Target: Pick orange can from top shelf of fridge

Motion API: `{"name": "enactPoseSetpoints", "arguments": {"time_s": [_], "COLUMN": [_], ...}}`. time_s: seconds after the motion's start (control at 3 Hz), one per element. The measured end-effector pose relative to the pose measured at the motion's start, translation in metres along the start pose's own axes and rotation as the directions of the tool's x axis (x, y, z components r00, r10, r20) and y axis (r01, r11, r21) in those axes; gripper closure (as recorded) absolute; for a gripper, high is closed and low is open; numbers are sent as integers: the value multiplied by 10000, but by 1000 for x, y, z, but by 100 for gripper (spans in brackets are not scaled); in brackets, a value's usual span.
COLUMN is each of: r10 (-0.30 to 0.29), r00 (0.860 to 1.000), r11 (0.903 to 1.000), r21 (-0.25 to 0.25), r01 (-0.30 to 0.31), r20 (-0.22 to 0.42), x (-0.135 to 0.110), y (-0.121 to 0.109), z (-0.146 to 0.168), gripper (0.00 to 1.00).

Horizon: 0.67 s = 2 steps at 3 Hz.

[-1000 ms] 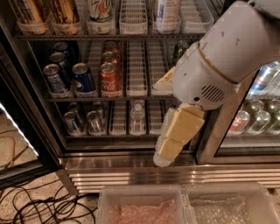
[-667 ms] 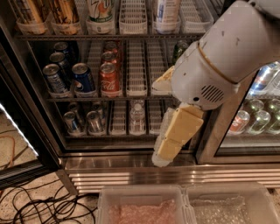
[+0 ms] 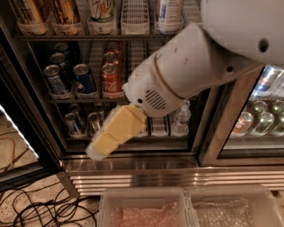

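Two tall orange cans with dark streaks stand at the left end of the top shelf, one beside the other, in clear front cups. A white-and-green 7UP can stands to their right. My gripper, yellow-tan on a big white arm, hangs low in front of the fridge. It is level with the lowest rack, well below the orange cans and right of them, and holds nothing.
The middle rack holds blue cans and a red cola can. The bottom rack holds silver cans and a water bottle. Clear bins stand on the floor in front, and cables lie at left. The right section holds more cans.
The arm and gripper have swung left across the fridge front, from near the middle lanes to in front of the bottom-left cans. The cans have not moved.
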<state>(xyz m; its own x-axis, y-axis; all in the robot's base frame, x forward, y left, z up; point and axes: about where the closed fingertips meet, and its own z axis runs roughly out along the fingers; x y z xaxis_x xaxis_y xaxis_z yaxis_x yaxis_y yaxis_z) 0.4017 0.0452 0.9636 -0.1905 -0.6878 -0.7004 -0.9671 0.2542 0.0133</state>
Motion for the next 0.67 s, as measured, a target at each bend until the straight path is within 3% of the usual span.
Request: {"name": "enactPoseSetpoints", "arguments": {"time_s": [0.33,0.67], "r10": [958,1050], "r00": [9896,9875], "r11": [9942,9931], "r21": [-592,-649], "r01": [-899,-978], "r20": [1073,1178], "x": [-31,-32], "y": [-7,-8], "z": [24,25], "gripper": [0,0]}}
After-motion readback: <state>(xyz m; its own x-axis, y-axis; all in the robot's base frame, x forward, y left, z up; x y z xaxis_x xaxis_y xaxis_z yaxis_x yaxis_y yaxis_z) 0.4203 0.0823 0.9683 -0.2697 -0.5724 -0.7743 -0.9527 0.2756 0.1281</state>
